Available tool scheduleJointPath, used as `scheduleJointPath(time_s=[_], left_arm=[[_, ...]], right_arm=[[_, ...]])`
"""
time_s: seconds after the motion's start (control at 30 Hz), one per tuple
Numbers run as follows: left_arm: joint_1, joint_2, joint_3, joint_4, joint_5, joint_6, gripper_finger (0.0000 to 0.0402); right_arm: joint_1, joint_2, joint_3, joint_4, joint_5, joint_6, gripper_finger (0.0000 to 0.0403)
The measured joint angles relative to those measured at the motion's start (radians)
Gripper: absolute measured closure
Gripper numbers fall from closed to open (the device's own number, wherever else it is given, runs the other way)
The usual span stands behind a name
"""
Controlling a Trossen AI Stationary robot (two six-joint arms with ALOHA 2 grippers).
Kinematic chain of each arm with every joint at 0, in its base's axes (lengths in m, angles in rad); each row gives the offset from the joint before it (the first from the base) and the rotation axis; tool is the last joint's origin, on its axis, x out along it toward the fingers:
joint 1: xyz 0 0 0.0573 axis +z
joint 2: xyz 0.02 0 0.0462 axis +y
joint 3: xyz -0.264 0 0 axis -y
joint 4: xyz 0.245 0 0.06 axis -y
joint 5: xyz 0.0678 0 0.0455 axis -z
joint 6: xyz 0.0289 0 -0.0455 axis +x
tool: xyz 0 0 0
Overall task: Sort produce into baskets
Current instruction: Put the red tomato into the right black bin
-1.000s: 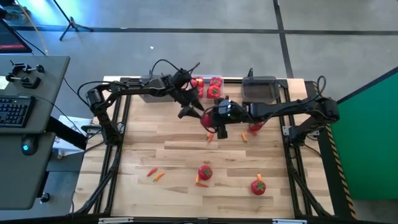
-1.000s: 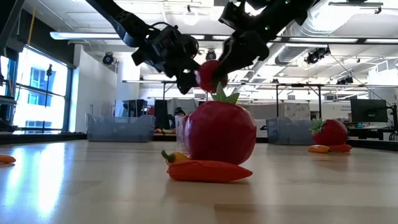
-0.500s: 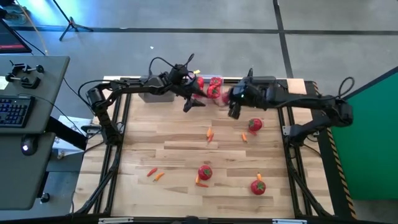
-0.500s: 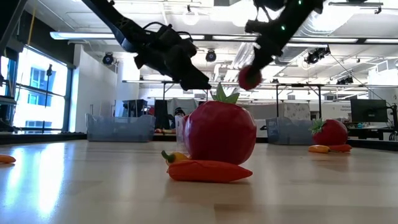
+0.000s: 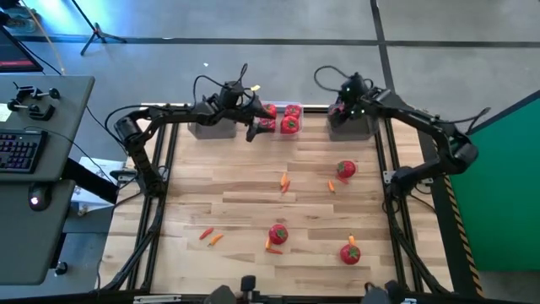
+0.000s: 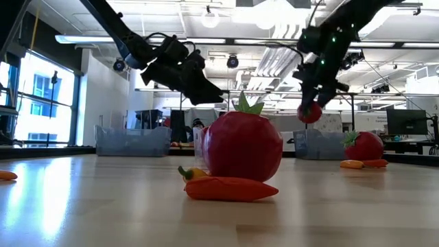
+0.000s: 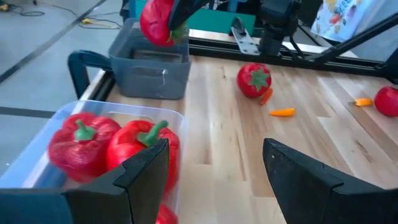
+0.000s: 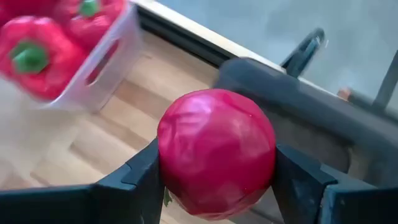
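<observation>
**Right gripper holds a tomato above the far-right bin**

Right gripper (image 8: 214, 180) clamps a round red tomato (image 8: 216, 152) between its fingers, raised over the dark grey bin (image 5: 352, 123) at the far right corner of the table. Our left gripper (image 7: 214, 174) hangs with fingers spread apart beside the clear bin (image 5: 283, 118), which sits at the middle of the far edge and holds red peppers (image 7: 84, 144); we cannot count them exactly.

We see a pale wooden plank table (image 5: 245, 203) in a black frame, on a grey concrete floor. A desk with a keyboard (image 5: 18, 152) stands to the left, and a green panel (image 5: 506, 169) to the right. The low view shows a big room with ceiling lights and windows.

We count three bins, the second grey one (image 5: 213, 127) at the far left. Three tomatoes lie loose on the wood: one mid-right (image 5: 345, 170), one near the front centre (image 5: 278, 234), one front right (image 5: 350, 252). Several small orange peppers (image 5: 211, 236) are scattered around. We read no writing.
</observation>
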Motion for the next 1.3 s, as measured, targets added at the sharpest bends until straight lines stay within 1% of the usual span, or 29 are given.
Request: scheduleJointPath(time_s=[0.13, 0.3, 0.5, 0.7, 0.83, 1.0, 1.2, 1.3], left_arm=[[0.019, 0.000, 0.000, 0.017, 0.001, -0.015, 0.0156], [0.029, -0.001, 0.000, 0.023, 0.001, -0.003, 0.0156], [0.028, -0.001, 0.000, 0.026, 0.005, 0.019, 0.0156], [0.028, -0.001, 0.000, 0.026, 0.006, 0.031, 0.0156], [0.028, -0.001, 0.000, 0.023, 0.006, 0.035, 0.0156], [0.028, -0.001, 0.000, 0.020, 0.006, 0.035, 0.0156], [0.026, -0.006, 0.001, -0.004, 0.007, 0.012, 0.0156], [0.026, -0.018, 0.001, -0.024, 0.008, 0.032, 0.0156]], right_arm=[[-0.084, 0.059, -0.001, 0.011, -0.084, 0.044, 0.0187], [-0.139, 0.129, -0.003, 0.032, -0.131, 0.097, 0.0187], [-0.161, 0.191, -0.003, 0.056, -0.143, 0.149, 0.0187], [-0.160, 0.241, -0.003, 0.117, -0.132, 0.170, 0.0187], [-0.160, 0.271, -0.003, 0.123, -0.129, 0.175, 0.0184], [-0.159, 0.304, -0.003, 0.130, -0.129, 0.174, 0.0164], [-0.157, 0.324, -0.003, 0.123, -0.108, 0.177, 0.0117], [-0.157, 0.324, -0.002, 0.104, -0.061, 0.153, 0.0096]])
